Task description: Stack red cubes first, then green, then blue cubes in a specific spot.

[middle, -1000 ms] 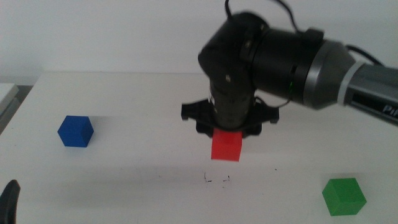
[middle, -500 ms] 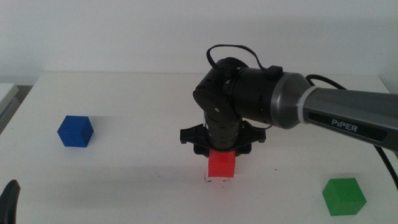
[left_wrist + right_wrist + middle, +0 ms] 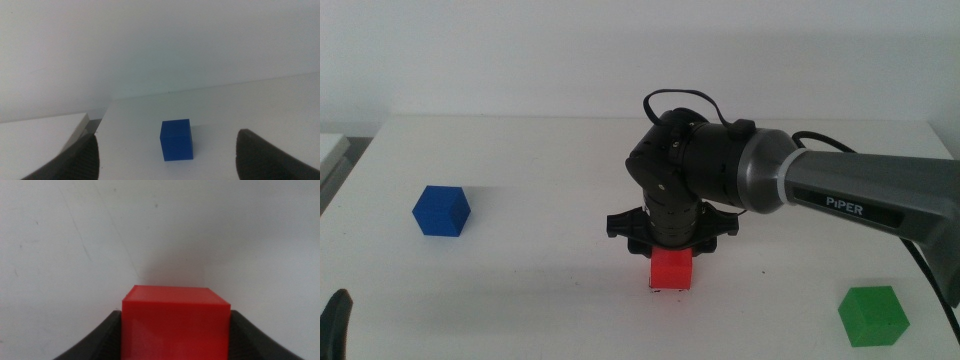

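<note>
1. Here the right gripper [image 3: 672, 262] reaches down over the middle of the white table [image 3: 520, 270], its arm coming in from the right side of the middle view.
2. Its two dark jaws are clamped on the red cube [image 3: 672, 270], one pressed to each side of it, as the right wrist view shows with the cube [image 3: 175, 325] filling the gap between them.
3. The red cube's base meets the tabletop at the front centre of the table, with a trace of dark ink just visible at its lower edge; the pen marks themselves are otherwise hidden under it.
4. The blue cube [image 3: 441, 211] rests flat on the table well to the left of the red one, touching nothing.
5. The green cube [image 3: 873, 315] sits alone near the front right of the table, well apart from the other two.
6. The left gripper [image 3: 165, 160] waits high at the front left, only a dark tip showing at the bottom left corner of the middle view.
7. Its jaws stand wide apart with nothing between them, and its wrist camera looks across the table at the blue cube [image 3: 176, 140] ahead of it.
</note>
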